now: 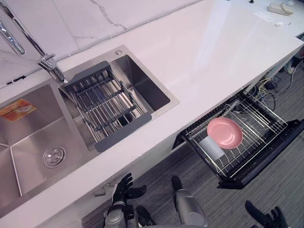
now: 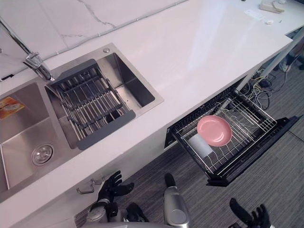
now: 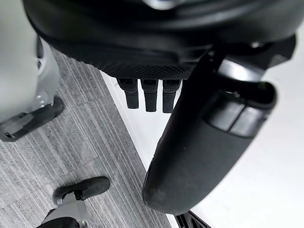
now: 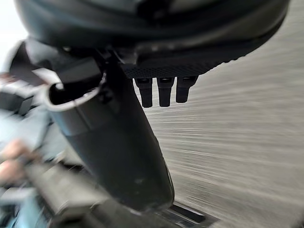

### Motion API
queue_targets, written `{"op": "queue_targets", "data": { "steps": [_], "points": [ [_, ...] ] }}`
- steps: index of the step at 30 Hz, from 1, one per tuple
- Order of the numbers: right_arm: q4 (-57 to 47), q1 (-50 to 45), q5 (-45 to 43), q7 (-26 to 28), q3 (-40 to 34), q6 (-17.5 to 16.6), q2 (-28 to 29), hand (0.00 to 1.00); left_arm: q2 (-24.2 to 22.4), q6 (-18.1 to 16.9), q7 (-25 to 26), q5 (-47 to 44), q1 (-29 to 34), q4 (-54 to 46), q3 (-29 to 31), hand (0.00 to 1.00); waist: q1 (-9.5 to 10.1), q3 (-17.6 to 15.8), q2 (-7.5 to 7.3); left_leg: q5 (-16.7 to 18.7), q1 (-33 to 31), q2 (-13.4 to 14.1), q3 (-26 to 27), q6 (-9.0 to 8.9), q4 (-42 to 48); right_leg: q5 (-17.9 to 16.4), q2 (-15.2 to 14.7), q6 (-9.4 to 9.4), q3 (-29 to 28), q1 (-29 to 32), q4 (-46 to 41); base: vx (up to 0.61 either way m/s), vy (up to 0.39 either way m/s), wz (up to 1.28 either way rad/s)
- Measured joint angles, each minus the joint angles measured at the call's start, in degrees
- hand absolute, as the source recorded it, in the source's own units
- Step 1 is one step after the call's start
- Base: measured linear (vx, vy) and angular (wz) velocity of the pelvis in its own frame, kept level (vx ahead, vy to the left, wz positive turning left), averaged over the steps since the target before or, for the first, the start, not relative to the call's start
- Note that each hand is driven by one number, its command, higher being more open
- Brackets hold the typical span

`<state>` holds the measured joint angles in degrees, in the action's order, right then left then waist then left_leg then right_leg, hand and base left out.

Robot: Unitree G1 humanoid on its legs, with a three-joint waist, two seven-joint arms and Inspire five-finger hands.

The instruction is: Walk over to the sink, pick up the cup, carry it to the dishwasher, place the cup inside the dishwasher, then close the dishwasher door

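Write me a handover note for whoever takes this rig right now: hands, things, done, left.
Left hand: open, holds nothing, low in front of the counter below the sink.
Right hand: open, holds nothing, low over the floor near the dishwasher.
White cup: lies on its side in the dishwasher rack, beside a pink dish.
Dishwasher door: pulled out, open.
Done: cup picked up, carried and placed inside.
Left: close the door. The right hand looks nearer to it.
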<state>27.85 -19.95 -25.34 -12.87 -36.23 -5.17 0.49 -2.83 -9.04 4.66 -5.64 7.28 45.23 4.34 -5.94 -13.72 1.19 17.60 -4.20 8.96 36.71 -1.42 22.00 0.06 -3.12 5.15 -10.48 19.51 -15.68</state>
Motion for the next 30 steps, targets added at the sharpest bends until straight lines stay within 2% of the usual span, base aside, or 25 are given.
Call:
{"op": "queue_targets", "data": {
  "steps": [5, 9, 10, 13, 15, 20, 23, 30],
  "points": [
    [1.2, 8.7, -11.5, 2.7, 1.2, -0.2, -2.3, 0.90, 0.2, 0.0, 0.2, -0.1, -0.6, -0.2, 0.8, 0.90, 0.60, -1.5, 0.98, -1.2, -2.9, -0.3, -0.9, 0.01, 0.3, 0.1, -0.5, -0.21, 0.8, 2.8, -0.9, 0.02, -0.006, 0.11],
    [0.8, 14.7, -15.3, 2.0, 4.2, -0.7, -6.6, 0.90, 0.4, -0.1, 0.0, -0.1, -1.7, -2.5, 0.0, 0.90, 1.72, -4.2, 1.41, -2.0, -5.1, -0.9, -1.7, 0.77, 0.3, 0.6, -1.4, 0.60, 1.3, 4.7, -1.4, 0.02, 0.015, 0.15],
    [-0.8, 15.6, -16.2, 1.5, 5.5, -0.8, -7.6, 0.90, 0.4, -0.1, -0.1, -0.1, -2.4, -2.6, -0.6, 0.90, 1.87, -4.9, 1.90, -2.1, -5.8, -1.2, -2.2, 0.92, 0.3, 0.7, -1.7, 0.71, 1.6, 5.2, -1.4, 0.00, 0.012, 0.13],
    [-4.2, 17.7, -16.1, 0.7, 10.6, -0.8, -10.1, 0.90, 0.5, -0.2, -0.1, -0.1, -3.3, -2.8, -1.9, 0.90, 2.14, -6.0, 2.80, -2.4, -6.7, -1.4, -3.1, 1.20, 0.3, 0.8, -2.1, 0.82, 2.4, 5.5, -1.4, 0.01, 0.008, 0.18],
    [-6.8, 21.3, -15.8, 0.3, 17.0, -0.7, -12.9, 0.90, 0.7, -0.3, -0.3, -0.2, -4.4, -3.2, -3.1, 0.90, 3.34, -6.7, 3.75, -3.1, -7.5, -1.5, -4.1, 1.28, -0.1, 1.1, -2.5, 0.66, 3.4, 5.7, -0.9, -0.02, -0.037, 0.23],
    [-7.0, 29.6, -15.5, -0.3, 23.7, 0.8, -17.3, 0.90, 1.3, -0.5, -0.3, -0.4, -5.0, -4.2, -3.7, 0.90, 5.12, -7.3, 4.83, -5.8, -8.7, -1.8, -6.4, 0.85, -2.7, 2.2, -2.6, -0.18, 5.9, 5.7, 0.8, 0.00, -0.068, 0.24],
    [-8.1, 33.4, -10.6, -0.8, 29.5, 1.4, -20.9, 0.90, 3.0, -1.4, 0.1, -1.2, -4.9, -4.2, -3.6, 0.90, 5.16, -7.4, 4.83, -8.0, -8.6, -1.8, -8.2, 0.37, -4.4, 3.0, -2.5, -0.87, 7.2, 5.5, 0.8, 0.04, -0.110, 0.25],
    [-1.8, 35.6, 0.1, 0.9, 32.3, 1.4, -25.1, 0.90, 4.1, -2.4, 0.3, -1.2, -5.2, -4.0, -4.0, 0.90, 4.29, -7.6, 4.49, -9.2, -8.5, -2.3, -11.8, 0.23, -5.8, 4.1, -2.6, -1.45, 9.5, 2.8, 4.2, -0.04, -0.058, 0.15]
  ]
}}
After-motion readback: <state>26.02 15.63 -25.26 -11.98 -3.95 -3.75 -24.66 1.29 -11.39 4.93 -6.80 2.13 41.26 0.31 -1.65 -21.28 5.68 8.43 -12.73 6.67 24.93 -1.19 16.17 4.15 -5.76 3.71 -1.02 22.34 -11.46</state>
